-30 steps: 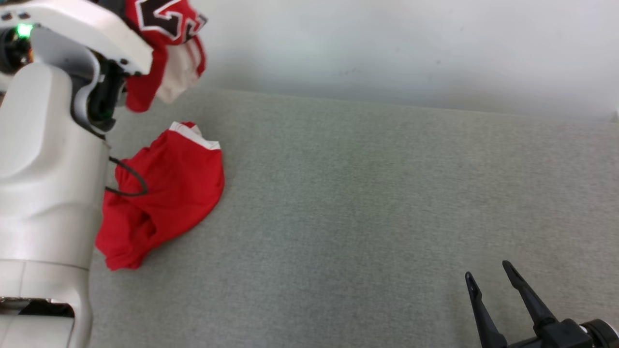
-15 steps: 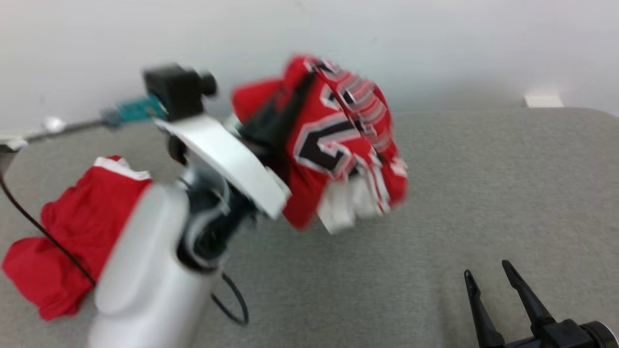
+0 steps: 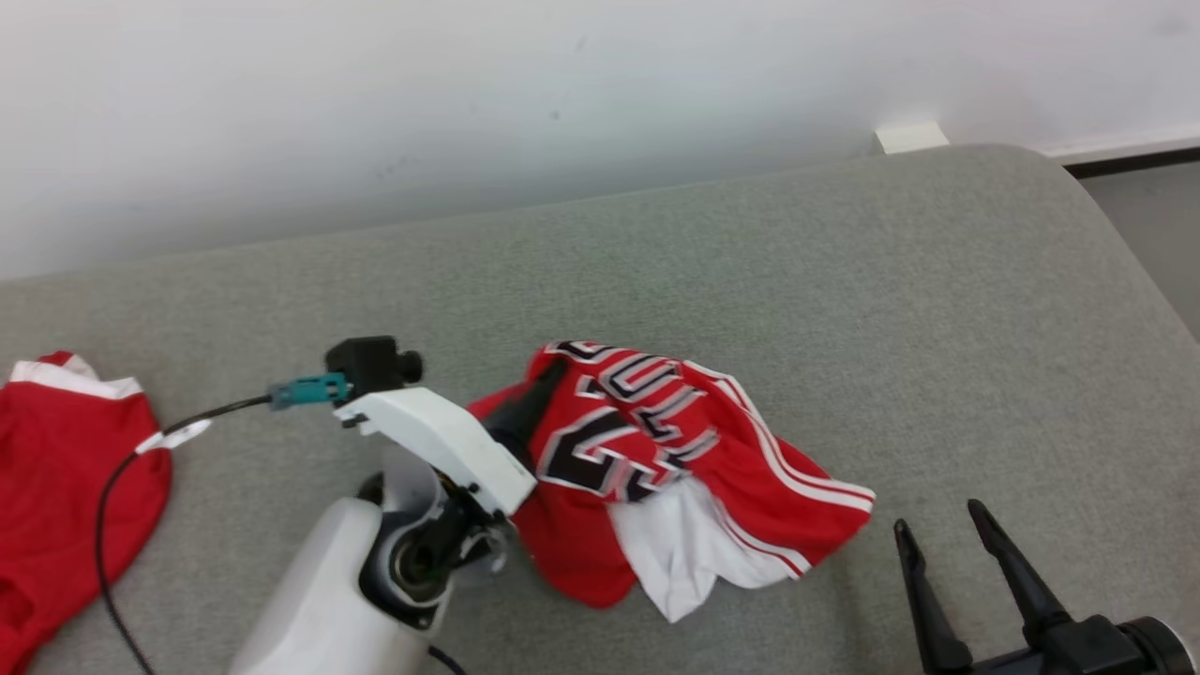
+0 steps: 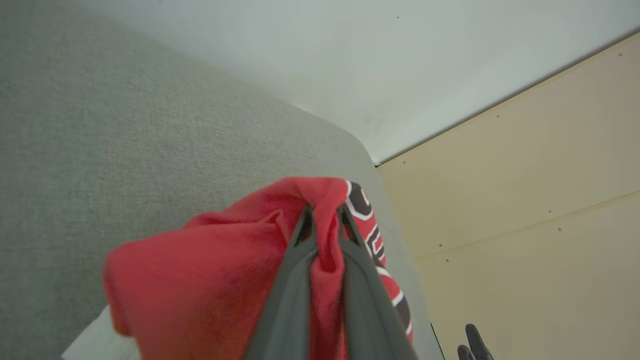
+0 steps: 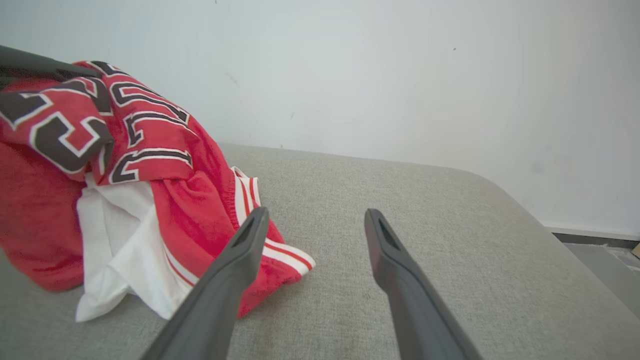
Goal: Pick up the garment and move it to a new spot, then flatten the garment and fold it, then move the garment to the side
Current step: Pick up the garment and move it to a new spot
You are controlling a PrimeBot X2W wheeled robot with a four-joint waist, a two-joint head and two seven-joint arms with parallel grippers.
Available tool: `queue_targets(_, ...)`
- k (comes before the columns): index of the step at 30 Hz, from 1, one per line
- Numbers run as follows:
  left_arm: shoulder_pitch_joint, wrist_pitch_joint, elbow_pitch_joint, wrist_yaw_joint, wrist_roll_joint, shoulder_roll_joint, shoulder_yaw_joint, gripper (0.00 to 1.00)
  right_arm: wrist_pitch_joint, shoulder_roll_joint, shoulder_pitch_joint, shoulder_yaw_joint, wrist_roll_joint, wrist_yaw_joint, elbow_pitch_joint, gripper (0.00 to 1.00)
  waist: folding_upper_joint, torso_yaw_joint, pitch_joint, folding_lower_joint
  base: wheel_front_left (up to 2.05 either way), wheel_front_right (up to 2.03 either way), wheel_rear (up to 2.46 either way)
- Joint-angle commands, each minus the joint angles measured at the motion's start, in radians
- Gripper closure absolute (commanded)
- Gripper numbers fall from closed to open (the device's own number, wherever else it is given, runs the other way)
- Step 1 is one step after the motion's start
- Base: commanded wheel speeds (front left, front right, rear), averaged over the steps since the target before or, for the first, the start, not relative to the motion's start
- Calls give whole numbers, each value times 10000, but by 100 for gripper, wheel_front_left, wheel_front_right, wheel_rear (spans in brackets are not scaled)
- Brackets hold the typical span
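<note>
Garment [image 3: 656, 450], red jersey with black lettering, is clamped at a fold by the left gripper [image 4: 324, 214]; its lower edge appears to rest on the grey cushion [image 3: 844, 281]. Right gripper [image 3: 937, 517] stands apart, jaws spread, empty.

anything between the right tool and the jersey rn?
Nothing. In the head view, just bare grey cushion separates the jersey from the open right tool.
</note>
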Motion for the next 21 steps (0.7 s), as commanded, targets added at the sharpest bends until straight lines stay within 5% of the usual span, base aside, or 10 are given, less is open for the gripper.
queue_targets(1,-323,-352,677,75,182,42,181,100,8,9,-117,99,12,-28,45,0,-1,-234,175,0,0,0,0)
queue_targets(6,-1416,-1924,3476,198,1206,317,321,100,8,-30,-149,499,-19,-28,245,0,-1,-401,457,0,0,0,0)
queue_targets(7,-1615,-2354,3973,228,1490,391,272,85,8,-33,-153,539,-17,-28,281,0,-1,-412,498,0,0,0,0)
queue_targets(8,-1806,-2782,4469,275,1747,450,255,53,8,-39,-169,589,-13,-28,313,0,-1,-426,538,0,0,0,0)
queue_targets(9,-1973,-3134,4990,320,1981,495,170,0,8,-48,-188,631,-13,-28,346,0,-1,-433,570,0,0,0,0)
queue_targets(15,-2620,-4865,6740,-127,2939,518,-357,0,8,-25,-213,513,-14,-28,363,0,-1,-174,614,0,0,0,0)
queue_targets(21,-2274,-5534,6543,-380,3555,571,-401,0,8,-146,27,59,-69,-28,174,0,-1,473,211,0,0,0,0)
